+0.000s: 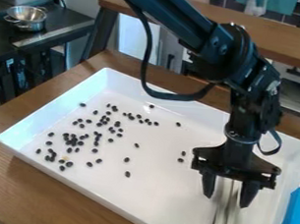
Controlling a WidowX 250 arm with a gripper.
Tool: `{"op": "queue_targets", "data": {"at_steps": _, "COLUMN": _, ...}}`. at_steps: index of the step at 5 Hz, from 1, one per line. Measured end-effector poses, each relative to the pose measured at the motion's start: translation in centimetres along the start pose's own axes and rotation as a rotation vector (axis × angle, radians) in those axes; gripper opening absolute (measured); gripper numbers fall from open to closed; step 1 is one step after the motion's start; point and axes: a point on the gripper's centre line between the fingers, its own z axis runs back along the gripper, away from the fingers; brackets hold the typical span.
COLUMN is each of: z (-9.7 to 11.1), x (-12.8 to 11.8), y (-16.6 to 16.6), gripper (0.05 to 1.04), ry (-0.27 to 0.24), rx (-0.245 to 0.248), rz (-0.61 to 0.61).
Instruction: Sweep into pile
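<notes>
Beans [80, 143], small, dark and oval, are scattered loosely across the floor of a big white tray [165, 194], mostly over on the left half. They're kinda clumpy toward the tray's left corner, a few almost touching, then it thins out to strays: a couple near the middle, one up by the far wall and a pair just left of the tool [227, 195]. There's also a tiny yellowish speck [65, 158] mixed in with the left bunch.

Tray itself looks smooth and glossy, pretty much rectangular, with raised sloping walls. The black tool hangs over its right part, clamped on a long, narrow metal piece [226, 214] that's shiny along its sides, with a squarish lower end. One chunky black finger sits on each side of it. The arm [177, 15] slants in from the top edge, with a black cable [146, 59] looping below it.

All that's on a brown wood-grain table [37, 183]. Something flat and bright blue [297, 210] pokes in at the right edge, can't tell what. Back in the upper left, a round, shiny metal colander [26, 18] with side handles sits on a dark counter [5, 30].
</notes>
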Motion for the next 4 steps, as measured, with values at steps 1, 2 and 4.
{"op": "queue_targets", "data": {"at_steps": 1, "z": -1.1, "x": -0.5, "y": -0.1, "gripper": 0.393, "ry": -0.039, "rx": 0.023, "rz": -0.023}}
{"op": "queue_targets", "data": {"at_steps": 2, "z": -1.2, "x": -0.5, "y": 0.1, "gripper": 0.381, "ry": -0.049, "rx": 0.025, "rz": -0.034}}
{"op": "queue_targets", "data": {"at_steps": 4, "z": -1.4, "x": 1.4, "y": 2.0, "gripper": 0.381, "ry": -0.001, "rx": 0.056, "rz": -0.045}}
